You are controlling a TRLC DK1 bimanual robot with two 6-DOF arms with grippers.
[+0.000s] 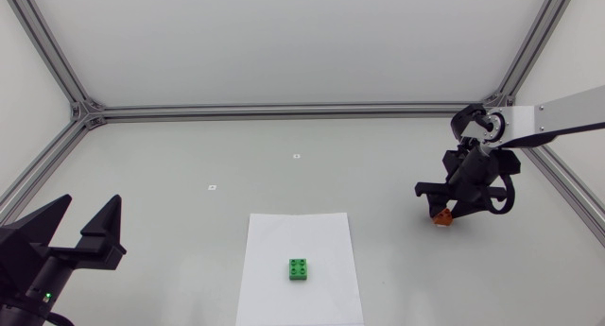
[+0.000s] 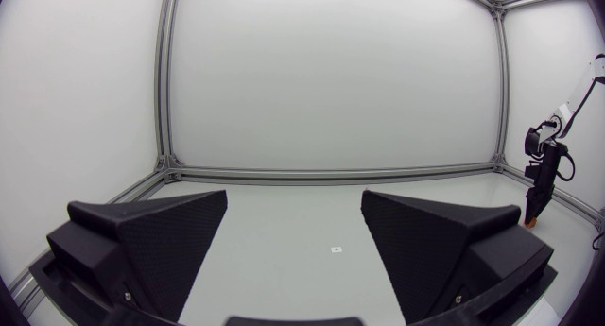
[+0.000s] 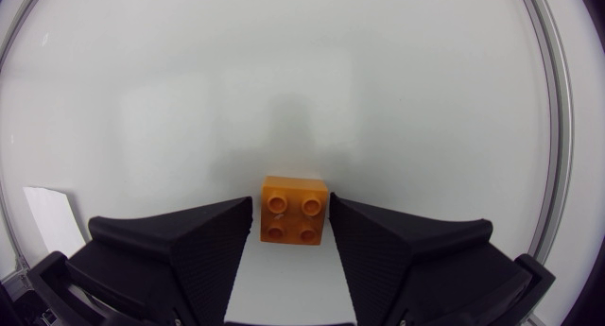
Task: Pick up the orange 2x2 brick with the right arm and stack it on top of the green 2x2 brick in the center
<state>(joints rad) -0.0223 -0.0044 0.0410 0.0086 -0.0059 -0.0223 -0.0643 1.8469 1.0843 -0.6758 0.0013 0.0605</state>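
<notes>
The orange brick (image 3: pixel 294 210) sits flat on the bare table (image 1: pixel 189 165) over on the right side, studs up, well apart from the green brick (image 1: pixel 301 269), which rests on a white sheet of paper (image 1: pixel 284 233) near the middle. The right gripper (image 3: pixel 290 201) is down over the orange brick with one finger on each side. The fingers are drawn in narrow, but a thin strip of table shows along one side, so I judge it not yet clamped. The left gripper (image 1: pixel 88 208) is parked at the left edge, fingers spread wide with nothing between them.

The brick looks like hard, hollow plastic: light, stiff and not fragile, but smooth on its walls, so it could slip or twist under a weak squeeze. The best hold is on two opposite flat walls, square on and low enough to leave the studs clear. It must stay level, since its underside has to seat squarely onto the green brick's four studs
</notes>
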